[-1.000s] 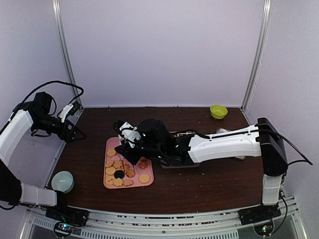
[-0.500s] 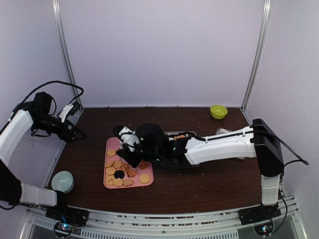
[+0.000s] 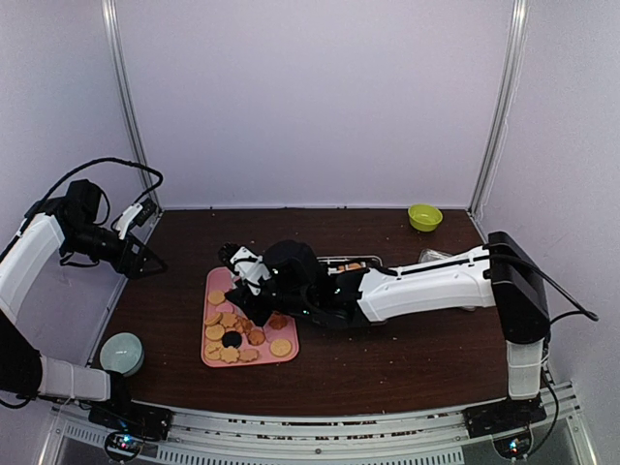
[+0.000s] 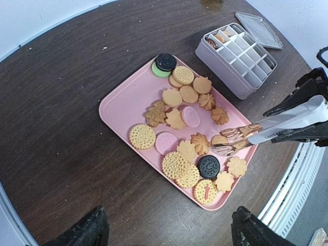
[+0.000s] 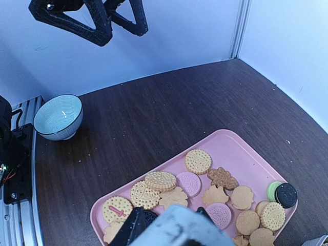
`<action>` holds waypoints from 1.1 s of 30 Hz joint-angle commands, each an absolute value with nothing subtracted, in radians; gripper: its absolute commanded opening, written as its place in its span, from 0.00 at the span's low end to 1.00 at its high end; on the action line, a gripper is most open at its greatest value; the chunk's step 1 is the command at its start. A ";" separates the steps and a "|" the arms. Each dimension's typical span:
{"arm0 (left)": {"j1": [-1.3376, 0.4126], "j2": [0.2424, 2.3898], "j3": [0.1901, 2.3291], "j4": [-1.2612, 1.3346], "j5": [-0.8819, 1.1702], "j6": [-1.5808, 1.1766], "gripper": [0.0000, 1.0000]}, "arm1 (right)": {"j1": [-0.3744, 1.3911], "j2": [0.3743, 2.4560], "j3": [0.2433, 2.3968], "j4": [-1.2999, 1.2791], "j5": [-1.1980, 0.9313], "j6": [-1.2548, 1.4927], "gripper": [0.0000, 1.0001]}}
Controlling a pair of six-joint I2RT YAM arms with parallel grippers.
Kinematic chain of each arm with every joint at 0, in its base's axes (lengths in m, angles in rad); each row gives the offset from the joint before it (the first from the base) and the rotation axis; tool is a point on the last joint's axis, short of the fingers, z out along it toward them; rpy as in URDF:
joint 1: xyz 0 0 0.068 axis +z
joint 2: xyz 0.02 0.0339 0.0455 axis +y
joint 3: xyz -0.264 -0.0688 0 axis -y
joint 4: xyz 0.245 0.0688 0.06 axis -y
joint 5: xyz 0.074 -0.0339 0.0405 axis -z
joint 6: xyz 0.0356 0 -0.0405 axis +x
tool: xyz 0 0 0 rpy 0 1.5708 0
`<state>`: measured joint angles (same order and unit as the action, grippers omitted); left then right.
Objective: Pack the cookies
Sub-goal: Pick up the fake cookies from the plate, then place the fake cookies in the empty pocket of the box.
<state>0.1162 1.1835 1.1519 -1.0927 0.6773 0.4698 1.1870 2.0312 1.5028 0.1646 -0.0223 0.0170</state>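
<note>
The right gripper (image 4: 309, 110) clamps metal tongs (image 4: 277, 125), their tips narrowly parted low over the cookies (image 4: 183, 75) lying on the pink tray (image 4: 118, 110). I cannot tell whether the tips pinch one. The left gripper (image 4: 169, 233) hangs spread wide, well apart from the tray.

Robot lab test cell, plain pale lilac wall panels (image 3: 310, 97), silver metal corner posts (image 3: 499, 107), dark brown wooden bench (image 3: 407, 358).

Cookies (image 4: 142, 136): flat golden rounds and flower shapes, two pink (image 4: 191, 116), two dark (image 4: 208, 166), one green (image 4: 159, 70). Scattered, some overlapping, on pink tray (image 4: 115, 110); few in divided box (image 4: 241, 77).
</note>
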 commanded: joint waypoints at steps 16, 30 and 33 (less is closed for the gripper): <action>0.122 1.169 1.155 -1.098 0.695 0.488 0.85 | 0.976 1.661 1.382 0.112 0.040 -0.060 0.15; 0.124 1.174 1.158 -1.098 0.698 0.488 0.85 | 0.660 1.562 1.229 0.096 0.100 -0.070 0.16; 0.122 1.175 1.161 -1.098 0.697 0.487 0.85 | 0.640 1.575 1.231 0.099 0.094 -0.065 0.17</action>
